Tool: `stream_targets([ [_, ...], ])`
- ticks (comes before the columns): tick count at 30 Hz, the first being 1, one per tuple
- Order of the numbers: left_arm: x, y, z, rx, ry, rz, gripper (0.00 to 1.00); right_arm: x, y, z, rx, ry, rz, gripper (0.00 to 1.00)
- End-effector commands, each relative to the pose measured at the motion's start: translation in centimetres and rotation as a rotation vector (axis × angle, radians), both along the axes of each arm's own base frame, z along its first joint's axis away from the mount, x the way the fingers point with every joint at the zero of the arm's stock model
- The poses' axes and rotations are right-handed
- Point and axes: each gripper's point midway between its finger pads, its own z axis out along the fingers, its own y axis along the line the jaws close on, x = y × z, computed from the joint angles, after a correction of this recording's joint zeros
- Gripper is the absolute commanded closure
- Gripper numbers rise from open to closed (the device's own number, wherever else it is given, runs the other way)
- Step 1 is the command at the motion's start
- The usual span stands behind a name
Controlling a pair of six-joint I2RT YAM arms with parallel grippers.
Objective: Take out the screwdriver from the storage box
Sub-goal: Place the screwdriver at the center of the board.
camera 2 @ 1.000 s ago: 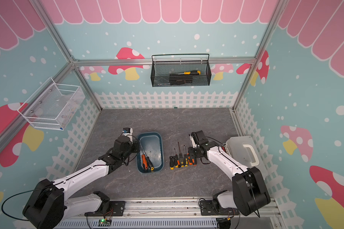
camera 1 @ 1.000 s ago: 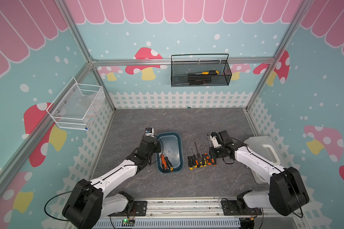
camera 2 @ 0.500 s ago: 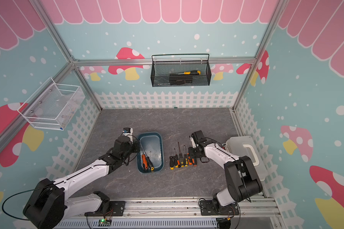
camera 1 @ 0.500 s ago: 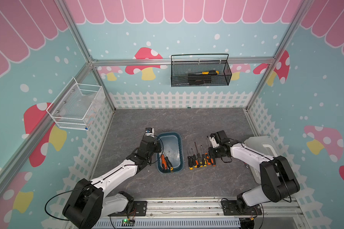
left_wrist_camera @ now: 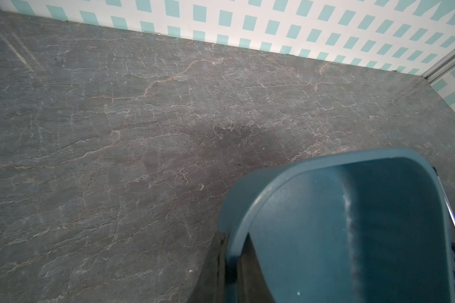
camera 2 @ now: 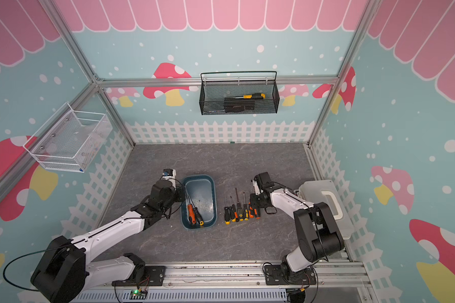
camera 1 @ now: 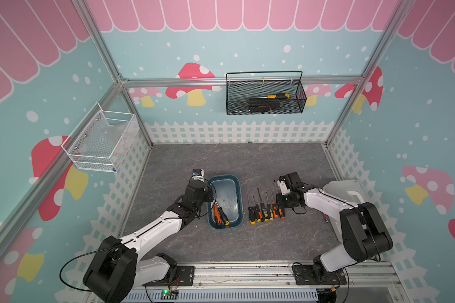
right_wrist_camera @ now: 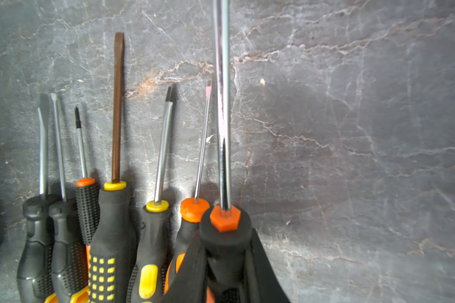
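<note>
**Box pinned, one screwdriver out at the end of the row**

Pinching the storage box (camera 1: 229,192) by the long wall on the left arm's side with the left hand (left_wrist_camera: 231,267), closed over the rim, one finger inside and one outside in the left wrist view. Probably done to anchor the light tub against sliding on the table (camera 1: 247,162) during picking.

Gripping a screwdriver (right_wrist_camera: 225,236) by its black handle with the right hand (right_wrist_camera: 225,265), closed on it just behind the orange hexagonal collar. Held outside the box, at the right-arm end of a row of screwdrivers (camera 1: 265,213) lined up on the table beside the box, handles toward the robot, tips away. Kept parallel to its neighbours and just beside an orange-collared one, apparently for joining the line tidily. Hard to tell whether resting on the table or hovering just above.

Looks of the held one: long bright chrome shaft, thicker than those alongside, running out of the right wrist view before its tip; matte, rubbery-looking black grip; orange nut-shaped collar at the root of the shaft.

Inside the box: two more, an orange-handled screwdriver (camera 1: 216,213) and a black-handled screwdriver (camera 1: 223,216) with a yellow end cap, lying together against the wall on the left arm's side, handles at the end nearer the robot, shafts slanting toward the left hand. Rest of the blue floor bare apart from specks. Judged partway through: release first, then back for those two.
</note>
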Motion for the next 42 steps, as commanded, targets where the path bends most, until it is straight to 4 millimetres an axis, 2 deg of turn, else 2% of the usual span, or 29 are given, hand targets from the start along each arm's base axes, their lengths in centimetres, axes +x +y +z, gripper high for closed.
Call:
stream_targets([
  [1, 0.4, -0.2, 0.9, -0.024, -0.031, -0.002, 1.00, 0.0, -0.1, -0.7, 0.013, 0.011, -0.012, 0.90],
  [8, 0.4, -0.2, 1.0, -0.024, -0.034, -0.002, 1.00, -0.1, -0.3, -1.0, 0.016, 0.018, -0.017, 0.80],
  [16, 0.3, -0.2, 1.1, -0.024, -0.034, -0.002, 1.00, -0.1, -0.4, -1.2, 0.017, 0.026, -0.022, 0.73],
  [28, 0.4, -0.1, 1.2, -0.022, -0.035, -0.001, 1.00, -0.1, -0.5, -0.8, 0.023, 0.013, -0.031, 0.72],
  [36, 0.4, -0.1, 1.5, -0.021, -0.039, -0.002, 1.00, 0.3, 0.0, 0.5, 0.061, -0.016, -0.039, 0.72],
  [42, 0.5, 0.0, 1.7, -0.015, -0.042, 0.001, 1.00, 0.3, 0.7, 2.7, 0.134, -0.058, -0.062, 0.71],
])
